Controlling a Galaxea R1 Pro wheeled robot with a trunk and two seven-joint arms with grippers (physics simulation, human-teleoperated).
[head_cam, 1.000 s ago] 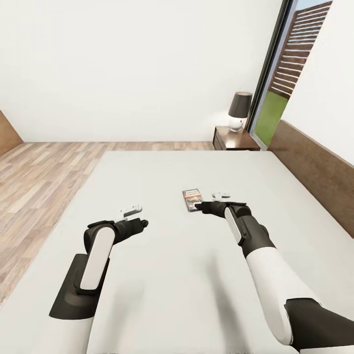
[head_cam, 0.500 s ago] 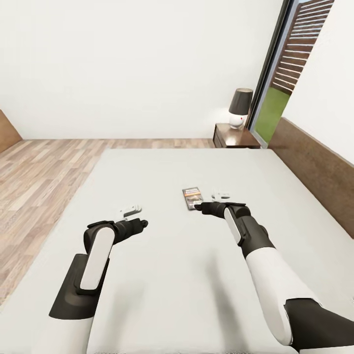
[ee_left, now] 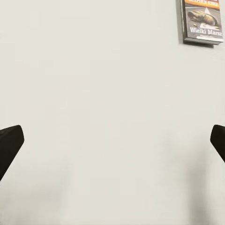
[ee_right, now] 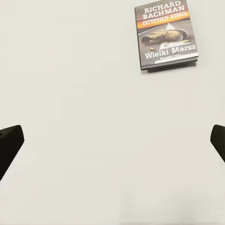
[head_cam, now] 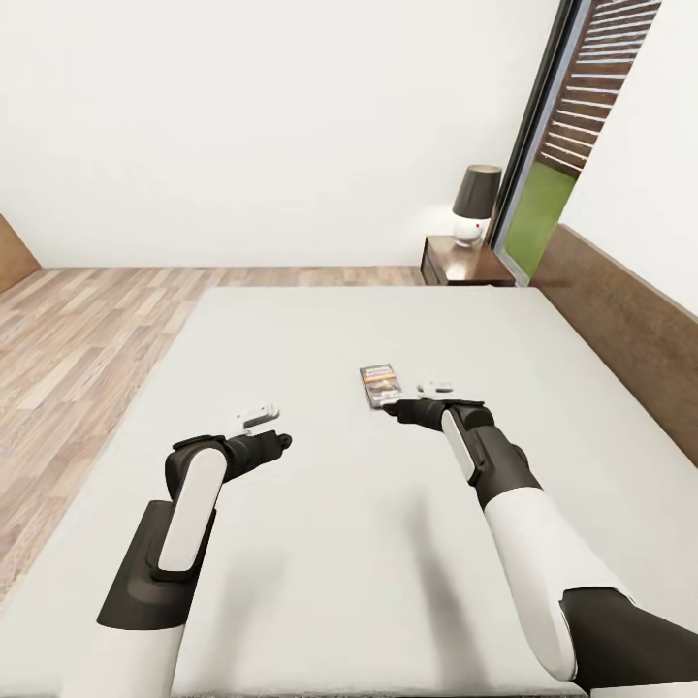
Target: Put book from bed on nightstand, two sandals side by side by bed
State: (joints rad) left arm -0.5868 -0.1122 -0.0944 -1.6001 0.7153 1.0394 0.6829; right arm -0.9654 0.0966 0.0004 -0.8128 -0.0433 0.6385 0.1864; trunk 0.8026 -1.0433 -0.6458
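The book (head_cam: pixel 380 385) lies flat, cover up, on the pale mattress of the bed (head_cam: pixel 320 523), a little right of the middle. My right gripper (head_cam: pixel 392 408) hovers just at its near edge, open and holding nothing. In the right wrist view the book (ee_right: pixel 166 35) lies ahead of the wide-spread fingers (ee_right: pixel 10 140). My left gripper (head_cam: pixel 287 441) hangs open over bare mattress to the left, and its wrist view catches the book (ee_left: pixel 201 21) at a corner. The nightstand (head_cam: pixel 465 267) stands beyond the bed's far right corner. The sandals are out of view.
A dark-shaded lamp (head_cam: pixel 475 204) stands on the nightstand. The wooden headboard (head_cam: pixel 630 310) runs along the bed's right side, with the tall window (head_cam: pixel 543 184) behind the nightstand. Wood-plank floor (head_cam: pixel 87 330) lies left of and beyond the bed.
The whole view has shifted slightly, so the camera moved. The book now sits a little farther up from my right gripper in the picture. Both arms keep the same pose.
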